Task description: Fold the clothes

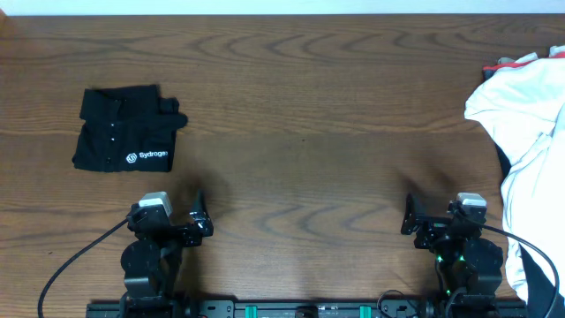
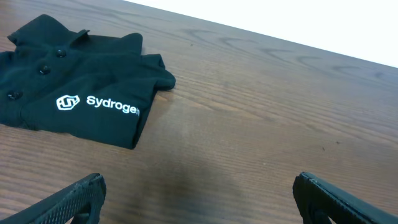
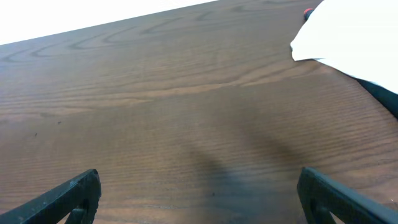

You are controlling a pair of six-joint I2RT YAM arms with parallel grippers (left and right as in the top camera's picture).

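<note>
**Grippers open, laundry at both table ends**

Two grippers are noted at the near edge, the left gripper (image 1: 201,215) and the right gripper (image 1: 410,216). Both are held with fingers spread wide and nothing gripped. One white heap of clothes (image 1: 530,115) is piled at the right edge of the table (image 1: 309,132). One black folded shirt (image 1: 124,132) is laid at the left, well apart from the heap.

White clothes (image 1: 530,115), black white-lettered shirt (image 1: 124,130), brown woodgrain table (image 1: 309,132).
</note>
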